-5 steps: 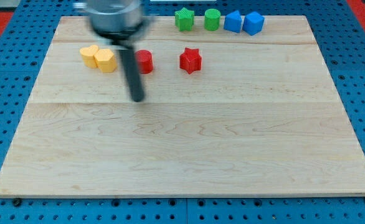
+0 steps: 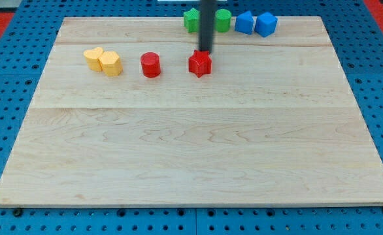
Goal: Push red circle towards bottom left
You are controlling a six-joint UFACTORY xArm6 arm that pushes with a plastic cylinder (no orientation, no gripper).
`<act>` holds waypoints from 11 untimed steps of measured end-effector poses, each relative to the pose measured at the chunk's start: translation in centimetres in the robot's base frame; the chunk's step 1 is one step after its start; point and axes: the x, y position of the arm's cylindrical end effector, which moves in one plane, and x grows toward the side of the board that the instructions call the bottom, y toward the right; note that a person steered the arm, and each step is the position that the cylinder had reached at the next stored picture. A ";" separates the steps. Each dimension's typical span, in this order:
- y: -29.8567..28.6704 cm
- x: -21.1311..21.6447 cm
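Note:
The red circle (image 2: 150,64) sits on the wooden board (image 2: 191,150) in the upper left-centre. My tip (image 2: 206,50) is to the circle's right and slightly above it, just above the red star (image 2: 200,63), touching or nearly touching the star's top edge. The rod rises straight to the view's top, passing between the green blocks.
Two yellow blocks, a heart (image 2: 94,57) and a hexagon (image 2: 110,63), lie left of the red circle. Along the top edge sit a green star (image 2: 192,20), a green circle (image 2: 223,19) and two blue blocks (image 2: 244,22) (image 2: 266,24).
The rod has moved from just left-below the red circle up and right to above the red star. The arm's body has left the view. No block has moved.

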 end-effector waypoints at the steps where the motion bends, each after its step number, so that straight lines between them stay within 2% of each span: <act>1: -4.9 1.4; 2: -6.8 2.9; 3: -9.3 8.7; 4: -9.0 8.2; 5: -11.8 7.5; 7: -10.8 17.2; 8: -8.6 15.8; 9: -8.9 11.6; 10: -10.6 11.5; 11: -14.3 14.8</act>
